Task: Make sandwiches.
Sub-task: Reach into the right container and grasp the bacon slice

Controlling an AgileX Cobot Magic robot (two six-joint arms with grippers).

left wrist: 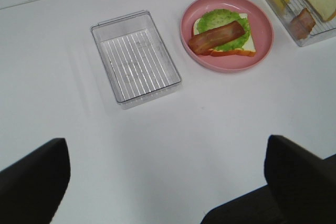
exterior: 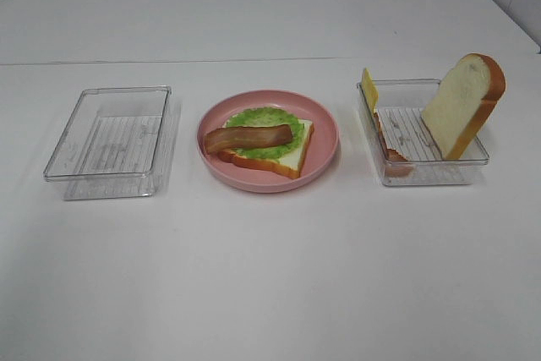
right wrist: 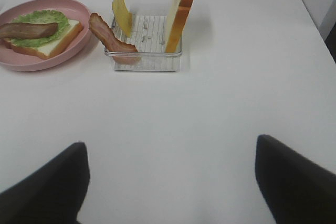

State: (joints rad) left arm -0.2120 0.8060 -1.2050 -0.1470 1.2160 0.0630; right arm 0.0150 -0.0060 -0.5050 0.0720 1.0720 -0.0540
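**op_helper:** Your left pincer (left wrist: 168, 182) is spread wide and gripping nothing, hanging over the white table (left wrist: 157, 129). Your right pincer (right wrist: 170, 182) is the same deal, jaws wide apart and nothing between them. Neither one shows up in the overhead shot, btw.

**you:** ok cool, where's the sandwich stuff sitting?

**op_helper:** Big to small. You've got the left tray (exterior: 110, 137) on your left side and the right tray (exterior: 427, 177) on your right. The pink plate (exterior: 325, 137) sits between them, clear of both.

On the plate the flat bread slice (exterior: 292, 158) lies down, the lettuce leaf (exterior: 270, 116) is on top of it, and the bacon strip (exterior: 249, 137) is laid across the lettuce.

In the right tray the standing bread slice (exterior: 461, 103) is up on its edge, leaning back against the wall farthest from the plate. The spare bacon strip (exterior: 393, 154) is draped over the wall nearest the plate, one end poking out. The cheese square (exterior: 369, 89) stands on edge at that same side, back corner.
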